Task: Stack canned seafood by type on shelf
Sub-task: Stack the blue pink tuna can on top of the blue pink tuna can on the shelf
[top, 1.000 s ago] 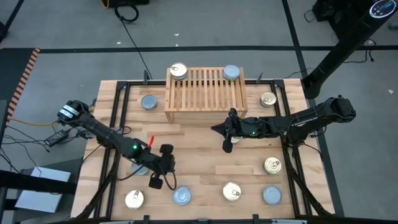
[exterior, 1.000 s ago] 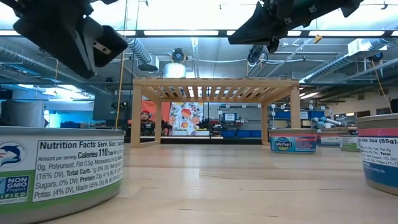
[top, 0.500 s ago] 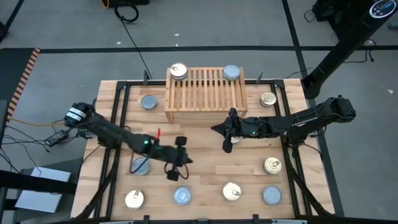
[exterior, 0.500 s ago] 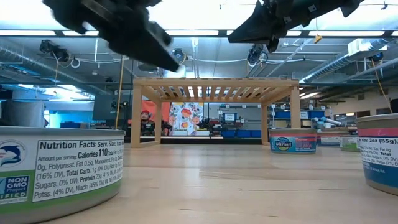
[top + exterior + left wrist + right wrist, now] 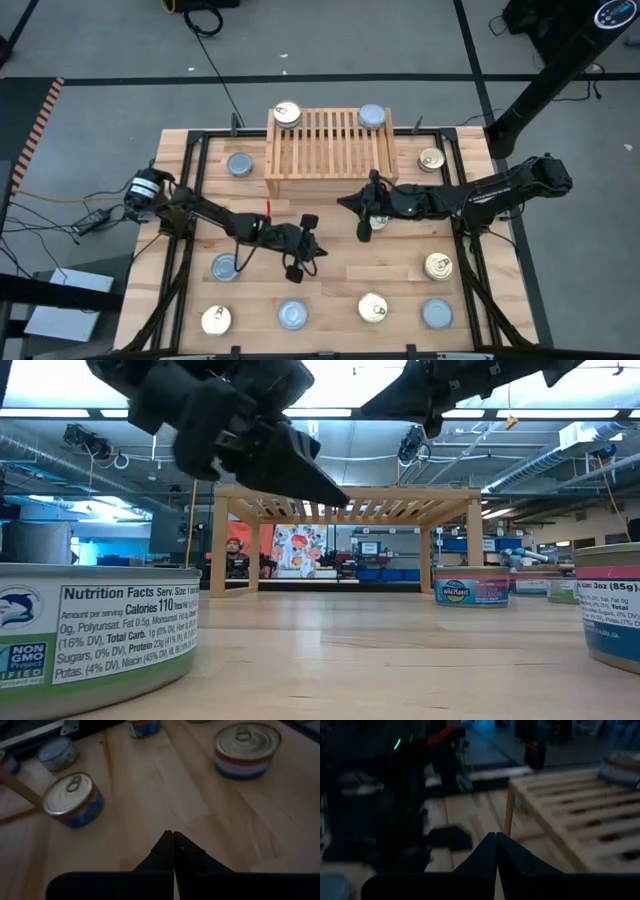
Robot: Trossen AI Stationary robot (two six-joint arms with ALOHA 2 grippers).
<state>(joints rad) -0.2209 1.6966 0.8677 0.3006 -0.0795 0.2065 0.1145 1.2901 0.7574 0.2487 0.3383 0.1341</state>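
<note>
Now the left gripper [image 5: 312, 250] is hovering clenched and empty, probably needing to open before descending on a tin [image 5: 73, 800].

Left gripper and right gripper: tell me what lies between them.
High view: only bare tabletop lies between the left gripper and the right gripper; no tin.

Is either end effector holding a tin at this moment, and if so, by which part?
Nothing is held. The left end effector and the right end effector are both shut with nothing between their fingers, above the table.
</note>
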